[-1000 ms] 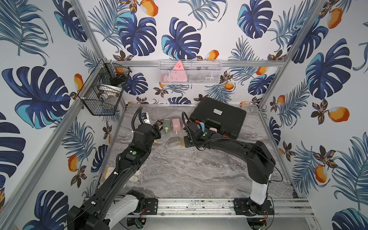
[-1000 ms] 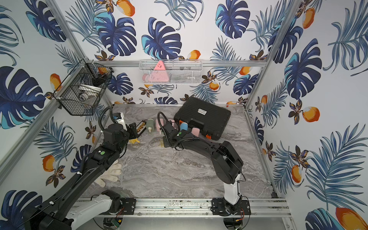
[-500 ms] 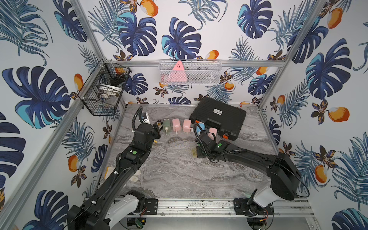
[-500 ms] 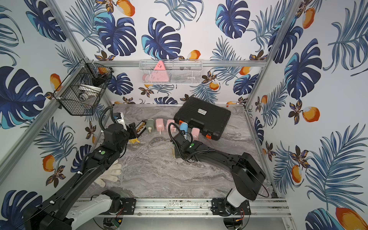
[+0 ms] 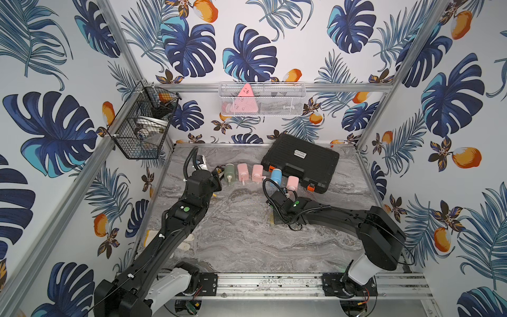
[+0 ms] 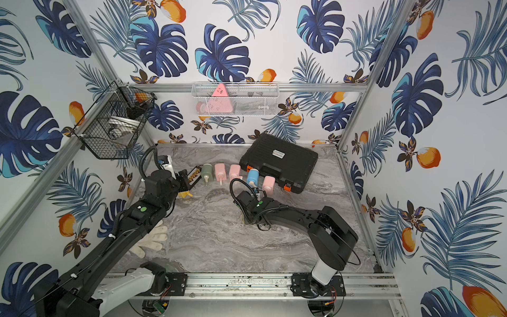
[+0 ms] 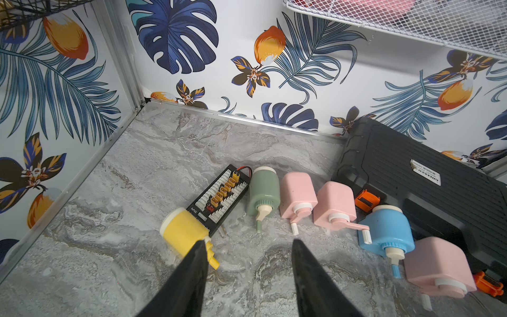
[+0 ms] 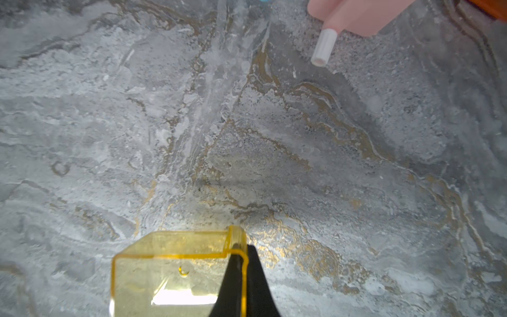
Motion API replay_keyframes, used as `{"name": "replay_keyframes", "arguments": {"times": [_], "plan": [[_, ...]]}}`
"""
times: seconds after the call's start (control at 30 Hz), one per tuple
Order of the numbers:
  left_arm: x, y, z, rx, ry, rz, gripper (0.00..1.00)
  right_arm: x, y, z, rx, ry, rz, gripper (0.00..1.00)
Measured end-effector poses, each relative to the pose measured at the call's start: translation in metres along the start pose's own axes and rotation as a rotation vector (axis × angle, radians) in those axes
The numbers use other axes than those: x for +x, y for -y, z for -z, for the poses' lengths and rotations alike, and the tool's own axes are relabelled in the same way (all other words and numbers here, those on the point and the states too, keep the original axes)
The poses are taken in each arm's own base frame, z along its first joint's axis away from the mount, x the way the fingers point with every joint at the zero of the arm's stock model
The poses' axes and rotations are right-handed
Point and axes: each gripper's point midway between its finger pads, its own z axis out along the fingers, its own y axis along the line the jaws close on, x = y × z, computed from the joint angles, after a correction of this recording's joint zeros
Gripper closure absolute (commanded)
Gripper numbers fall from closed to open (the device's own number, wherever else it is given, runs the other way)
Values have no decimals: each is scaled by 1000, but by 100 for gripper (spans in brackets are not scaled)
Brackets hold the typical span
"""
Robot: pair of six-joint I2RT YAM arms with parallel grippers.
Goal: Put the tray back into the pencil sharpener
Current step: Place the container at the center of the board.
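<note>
**Right tool (image 8: 245, 251) clamped on the yellow tray (image 8: 170, 274); the yellow pencil sharpener (image 7: 183, 227) lies well apart from it, by the left tool (image 7: 248, 243).**

The tray is pinched by one side wall, low at the marble worktop (image 8: 301, 137); whether it touches cannot be told. The yellow sharpener lies on its side near the back left corner, touching a black connector board (image 7: 222, 192). The left tool's jaws stand apart with nothing between them, one finger crossing the yellow crank. Just beside the board lies a row: a green sharpener (image 7: 263, 195), two pink sharpeners (image 7: 297, 195), a blue sharpener (image 7: 386, 233) and a last pink sharpener (image 7: 436, 263), the end ones against a black case (image 7: 425, 192). The last pink one's white crank lies near the tray. A white glove (image 6: 152, 238) lies under the left arm.
</note>
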Motion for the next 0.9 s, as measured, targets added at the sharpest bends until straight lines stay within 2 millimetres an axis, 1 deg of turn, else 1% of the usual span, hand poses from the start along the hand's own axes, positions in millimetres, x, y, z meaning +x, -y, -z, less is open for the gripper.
{"name": "replay_keyframes", "arguments": {"times": [0.23, 0.57, 0.67, 0.9], "plan": [[1, 0, -1, -1, -2, -1, 47, 10, 9, -17, 72, -36, -6, 94], [2, 0, -2, -4, -5, -3, 46, 13, 13, -25, 103, -44, -12, 92], [2, -1, -3, -11, -6, -4, 46, 13, 13, -25, 106, -42, -14, 89], [3, -2, -4, -17, -8, -5, 45, 14, 14, -25, 106, -44, -14, 75]]}}
